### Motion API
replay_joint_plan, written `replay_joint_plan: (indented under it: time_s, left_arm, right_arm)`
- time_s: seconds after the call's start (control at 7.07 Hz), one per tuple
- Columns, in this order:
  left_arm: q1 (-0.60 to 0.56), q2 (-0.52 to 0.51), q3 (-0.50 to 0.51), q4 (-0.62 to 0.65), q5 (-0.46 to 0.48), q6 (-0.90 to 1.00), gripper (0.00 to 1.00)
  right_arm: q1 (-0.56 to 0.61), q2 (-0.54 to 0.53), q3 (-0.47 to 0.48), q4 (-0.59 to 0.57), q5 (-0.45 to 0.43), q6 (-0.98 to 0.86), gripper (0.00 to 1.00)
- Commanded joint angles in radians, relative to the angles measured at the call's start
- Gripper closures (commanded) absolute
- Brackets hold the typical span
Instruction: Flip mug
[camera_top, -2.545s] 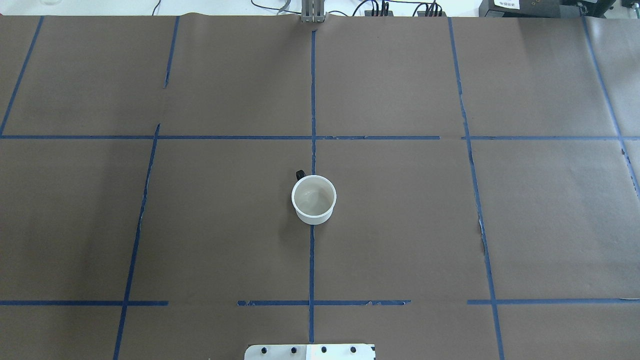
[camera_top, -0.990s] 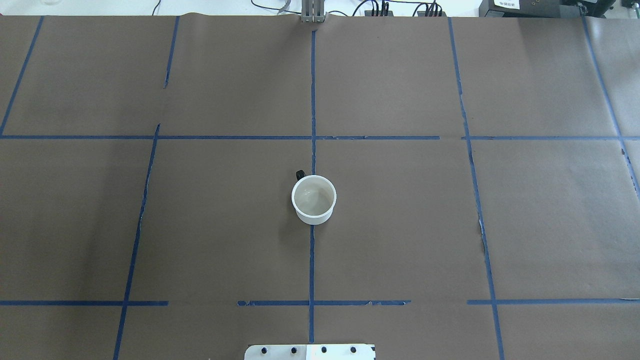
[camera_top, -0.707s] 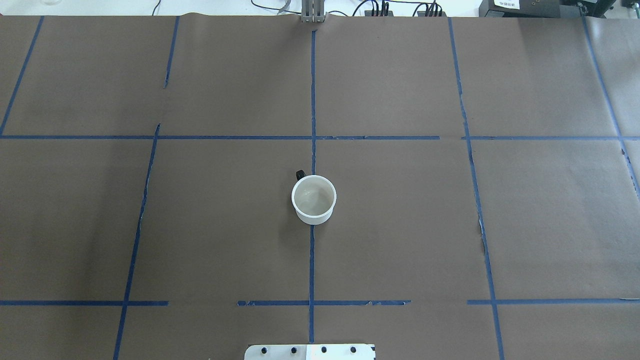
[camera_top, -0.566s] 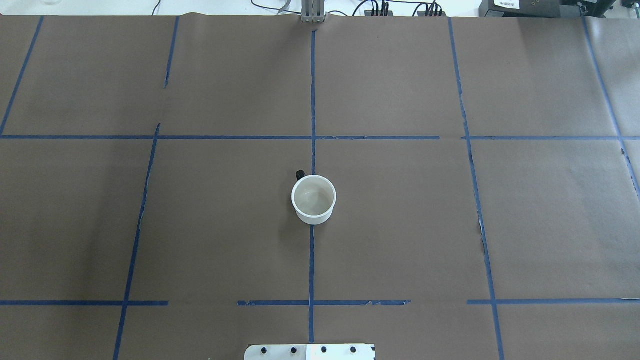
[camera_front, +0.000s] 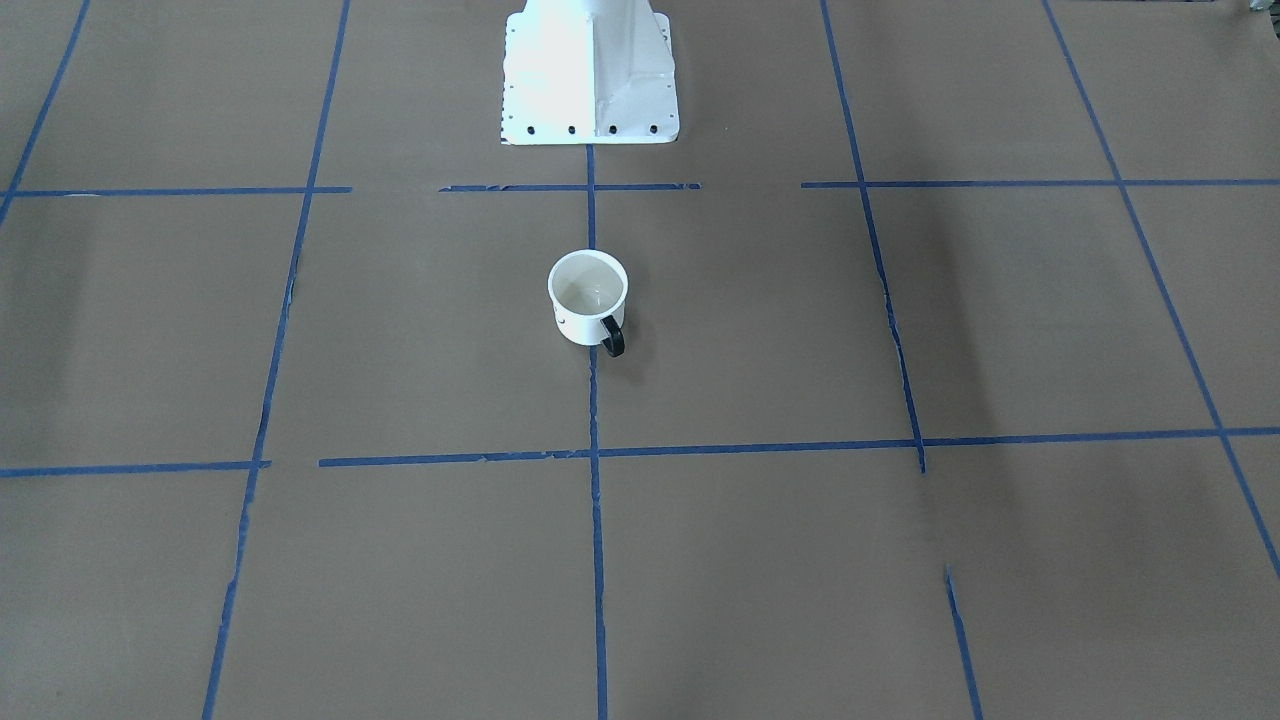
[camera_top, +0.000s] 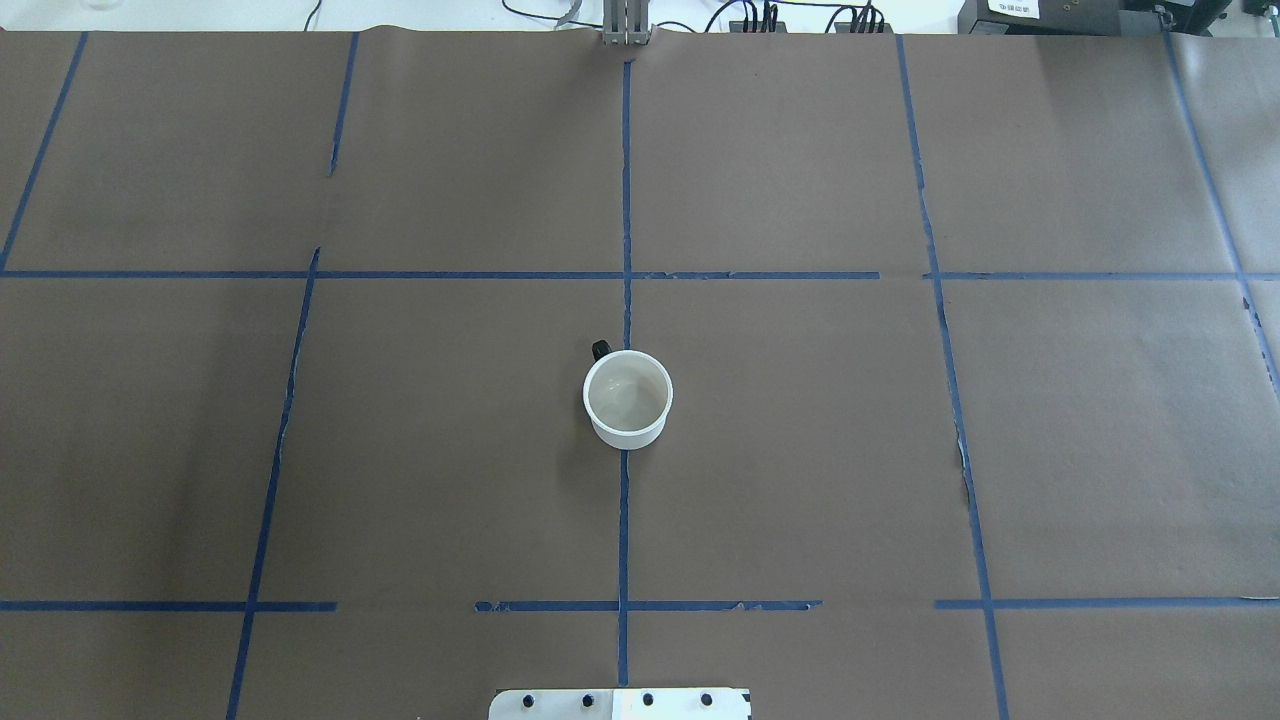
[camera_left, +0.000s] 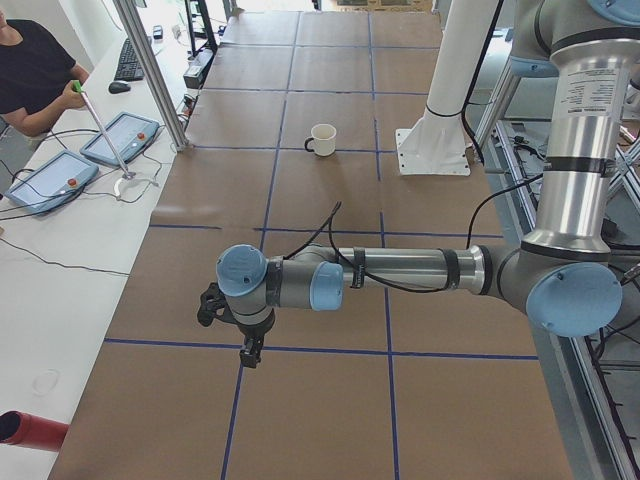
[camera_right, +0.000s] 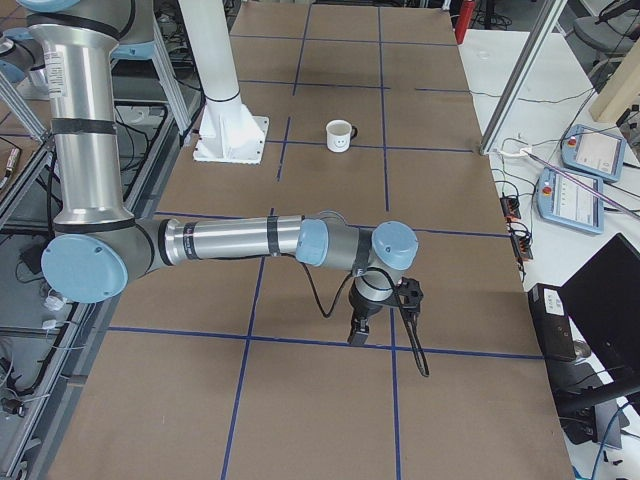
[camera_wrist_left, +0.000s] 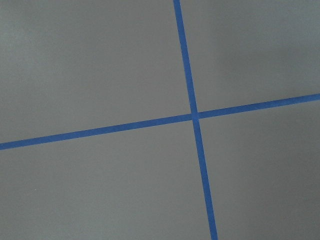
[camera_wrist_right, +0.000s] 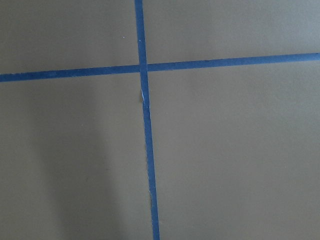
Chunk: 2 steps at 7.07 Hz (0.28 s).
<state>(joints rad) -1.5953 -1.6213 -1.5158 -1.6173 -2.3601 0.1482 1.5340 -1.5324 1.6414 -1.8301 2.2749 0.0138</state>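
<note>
— Where is the mug (camera_top: 627, 398)?
— Upright on the desk (camera_top: 800, 450), mouth up, on the centre tape line (camera_top: 625, 200), near the robot's base (camera_front: 590, 70). Its handle (camera_front: 613, 338) points away from the robot. I'd guess it sits centrally so either arm can reach it.
— Anything inside?
— Empty, so flipping should spill nothing.
— And the fingers?
— The left fingers (camera_left: 249, 352) and right fingers (camera_right: 357, 335) hang high over the desk, well apart from the mug. Wide or narrow, I cannot tell.
</note>
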Motion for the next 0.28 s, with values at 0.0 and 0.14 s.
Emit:
replay_joint_plan:
  time_s: [0.0, 0.14]
  left_arm:
    - [0.0, 0.001, 0.0, 0.001, -0.001, 0.001, 0.0]
    - [0.0, 0.003, -0.001, 0.001, -0.002, 0.001, 0.0]
  right_arm:
    - [0.0, 0.0, 0.0, 0.0, 0.0, 0.0, 0.0]
    - [0.0, 0.0, 0.0, 0.0, 0.0, 0.0, 0.0]
